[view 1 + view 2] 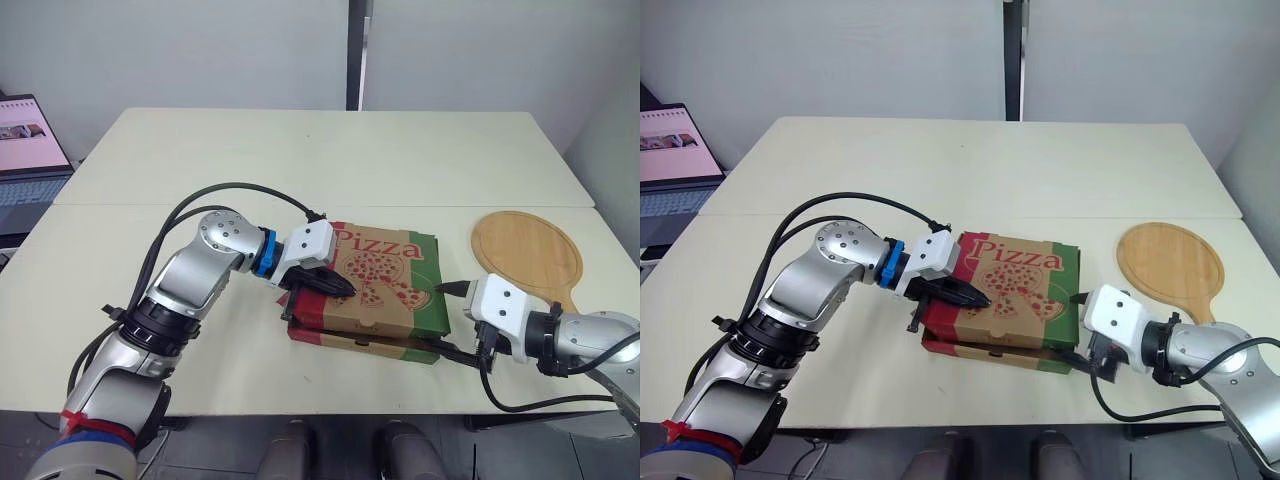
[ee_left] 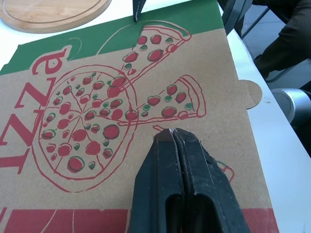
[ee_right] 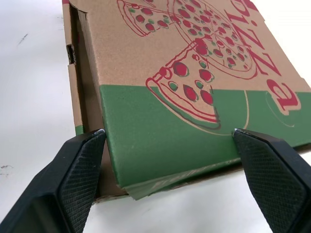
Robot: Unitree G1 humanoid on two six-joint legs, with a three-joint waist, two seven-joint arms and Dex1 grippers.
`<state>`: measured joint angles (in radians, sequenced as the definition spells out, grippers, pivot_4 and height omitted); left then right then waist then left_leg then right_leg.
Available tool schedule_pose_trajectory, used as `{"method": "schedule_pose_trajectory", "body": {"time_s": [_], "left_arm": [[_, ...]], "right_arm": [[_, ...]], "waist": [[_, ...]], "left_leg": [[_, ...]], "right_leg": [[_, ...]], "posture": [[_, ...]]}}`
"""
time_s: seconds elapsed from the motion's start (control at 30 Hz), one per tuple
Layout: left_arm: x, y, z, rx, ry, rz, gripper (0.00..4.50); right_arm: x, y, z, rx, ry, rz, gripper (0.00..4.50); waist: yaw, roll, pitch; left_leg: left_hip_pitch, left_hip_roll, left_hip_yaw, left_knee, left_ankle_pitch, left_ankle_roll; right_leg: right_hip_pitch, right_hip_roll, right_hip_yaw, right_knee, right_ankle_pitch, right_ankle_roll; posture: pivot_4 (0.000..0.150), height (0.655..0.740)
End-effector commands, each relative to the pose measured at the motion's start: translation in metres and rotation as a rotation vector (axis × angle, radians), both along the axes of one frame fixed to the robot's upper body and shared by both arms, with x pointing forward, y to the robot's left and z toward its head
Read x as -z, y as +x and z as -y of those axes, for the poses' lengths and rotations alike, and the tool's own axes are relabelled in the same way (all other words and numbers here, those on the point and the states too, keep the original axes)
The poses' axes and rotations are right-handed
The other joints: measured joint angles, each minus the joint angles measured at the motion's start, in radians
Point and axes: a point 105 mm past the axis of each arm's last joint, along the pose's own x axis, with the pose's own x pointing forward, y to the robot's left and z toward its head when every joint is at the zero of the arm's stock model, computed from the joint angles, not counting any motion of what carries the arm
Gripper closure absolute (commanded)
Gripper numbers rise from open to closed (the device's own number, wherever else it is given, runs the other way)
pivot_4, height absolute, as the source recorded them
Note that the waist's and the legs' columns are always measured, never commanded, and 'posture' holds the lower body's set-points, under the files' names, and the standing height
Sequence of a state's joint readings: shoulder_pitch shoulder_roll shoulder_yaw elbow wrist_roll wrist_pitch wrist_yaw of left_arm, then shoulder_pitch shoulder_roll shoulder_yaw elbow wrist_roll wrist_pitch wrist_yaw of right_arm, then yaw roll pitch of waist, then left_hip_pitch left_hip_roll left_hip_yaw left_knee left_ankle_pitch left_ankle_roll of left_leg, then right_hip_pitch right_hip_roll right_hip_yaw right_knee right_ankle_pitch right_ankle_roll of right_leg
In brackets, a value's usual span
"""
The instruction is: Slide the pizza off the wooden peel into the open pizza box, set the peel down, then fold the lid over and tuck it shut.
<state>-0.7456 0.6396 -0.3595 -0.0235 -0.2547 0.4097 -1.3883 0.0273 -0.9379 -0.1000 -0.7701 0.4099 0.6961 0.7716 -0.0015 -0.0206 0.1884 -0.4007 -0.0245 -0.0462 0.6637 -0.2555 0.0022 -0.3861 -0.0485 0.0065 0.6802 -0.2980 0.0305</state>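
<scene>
The pizza box (image 1: pixel 385 290) lies in the middle of the table with its printed lid (image 2: pixel 112 107) folded down over the base. My left gripper (image 1: pixel 345 288) is shut, with its tips (image 2: pixel 172 133) resting on the left part of the lid. At the box's green right edge (image 3: pixel 170 121), my right gripper (image 1: pixel 445 318) stands open, its fingers (image 3: pixel 80 160) spread on either side of that edge. There the lid sits a little above the base, leaving a narrow gap. The round wooden peel (image 1: pixel 527 255) lies flat on the table to the right of the box, bare.
An open laptop (image 1: pixel 25 150) stands at the table's far left edge. The pale table (image 1: pixel 330 150) stretches behind the box. Its front edge runs close below the box and my right arm.
</scene>
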Motion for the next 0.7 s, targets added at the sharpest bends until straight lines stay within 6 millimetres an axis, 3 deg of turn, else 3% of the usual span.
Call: {"method": "schedule_pose_trajectory", "body": {"time_s": [0.03,0.23,0.37,0.47,0.57,0.7], "left_arm": [[0.003,-0.002,0.0,0.01,0.016,0.009,4.5],[0.004,-0.001,0.001,0.004,0.013,0.016,4.5],[0.003,0.001,0.001,0.002,0.012,0.021,4.5],[0.003,0.001,0.002,0.002,0.011,0.023,4.5],[0.002,0.002,0.002,0.0,0.009,0.026,4.5],[-0.001,0.005,0.002,-0.01,0.003,0.033,4.5]], "right_arm": [[-0.014,-0.005,0.011,0.047,0.032,0.006,0.03],[-0.016,-0.012,0.036,0.13,0.03,-0.027,0.03],[-0.012,-0.006,0.052,0.185,-0.036,0.011,0.03],[-0.004,0.0,0.052,0.187,-0.065,0.029,0.03],[0.006,0.002,0.039,0.143,-0.046,0.013,0.63],[0.013,0.002,0.023,0.089,-0.008,-0.017,1.94]], "waist": [[0.0,0.0,0.0],[0.001,0.0,0.0],[0.0,0.0,0.0],[0.0,0.0,0.0],[-0.001,0.0,0.0],[-0.001,0.0,0.0]], "left_leg": [[0.0,0.0,0.0,0.0,0.0,0.0],[0.001,0.0,0.0,0.0,0.0,0.0],[0.001,0.0,0.0,0.0,0.0,0.0],[0.001,0.0,0.0,0.0,0.0,0.0],[0.001,0.0,0.0,0.0,0.0,0.0],[0.001,0.0,0.0,0.0,0.0,0.0]], "right_leg": [[0.0,0.0,0.0,0.0,0.0,0.0],[0.001,0.0,0.0,0.0,0.0,0.0],[0.001,0.0,0.0,0.0,0.0,0.0],[0.001,0.001,0.0,0.0,0.0,0.0],[0.001,0.001,0.0,0.0,0.0,0.0],[0.001,0.002,0.0,0.0,0.0,0.0]], "posture": [[0.15,0.74],[0.15,0.74],[0.15,0.74],[0.15,0.74],[0.15,0.74],[0.15,0.74]]}}
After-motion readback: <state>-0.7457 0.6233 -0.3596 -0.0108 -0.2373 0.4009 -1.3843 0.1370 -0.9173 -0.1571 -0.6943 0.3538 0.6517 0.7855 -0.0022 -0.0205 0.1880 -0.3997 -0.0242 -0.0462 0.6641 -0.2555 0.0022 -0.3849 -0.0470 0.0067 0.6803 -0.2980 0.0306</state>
